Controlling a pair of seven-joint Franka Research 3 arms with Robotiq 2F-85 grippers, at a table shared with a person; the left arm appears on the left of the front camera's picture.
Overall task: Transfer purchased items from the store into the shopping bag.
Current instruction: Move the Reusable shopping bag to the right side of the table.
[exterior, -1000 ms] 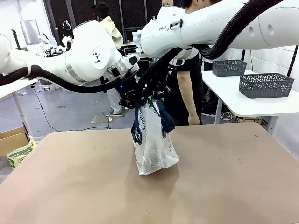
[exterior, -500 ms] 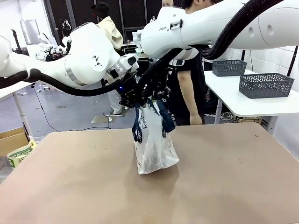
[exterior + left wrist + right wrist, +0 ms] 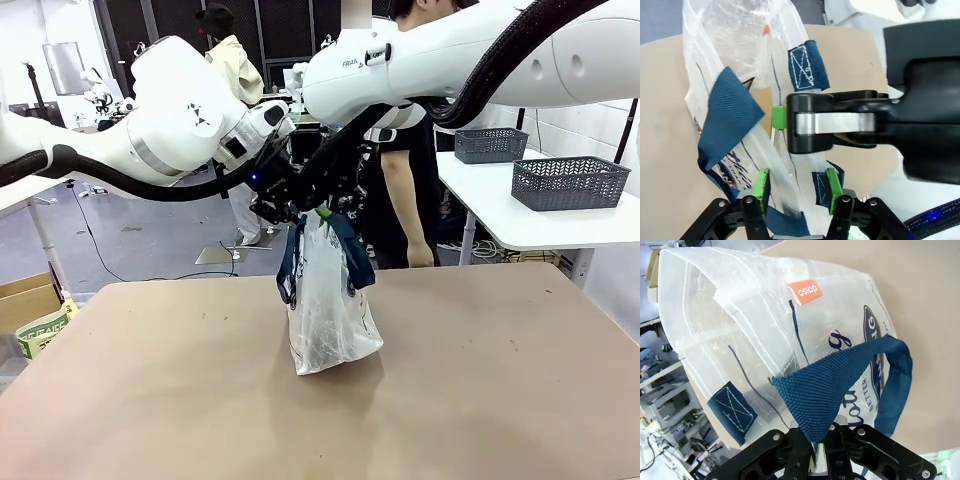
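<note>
Right wrist view: right gripper [image 3: 816, 442] is clamped tight on a navy strap handle [image 3: 822, 392] of the shopping bag [image 3: 740, 315]. Left wrist view: left gripper [image 3: 796, 184] has its jaws apart, with the bag rim passing between the pads. Front view: bag upright mid-table [image 3: 500, 400], bare tabletop all round to the edges.

Left claw [image 3: 796, 184] jaws apart; right claw [image 3: 819, 442] clamped shut; claws close together, raised.

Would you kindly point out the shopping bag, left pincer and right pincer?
shopping bag [image 3: 330, 320], front view, its translucent side.
left pincer [image 3: 797, 181], left wrist view, between its green pads.
right pincer [image 3: 817, 435], right wrist view, between its fingertips.
</note>
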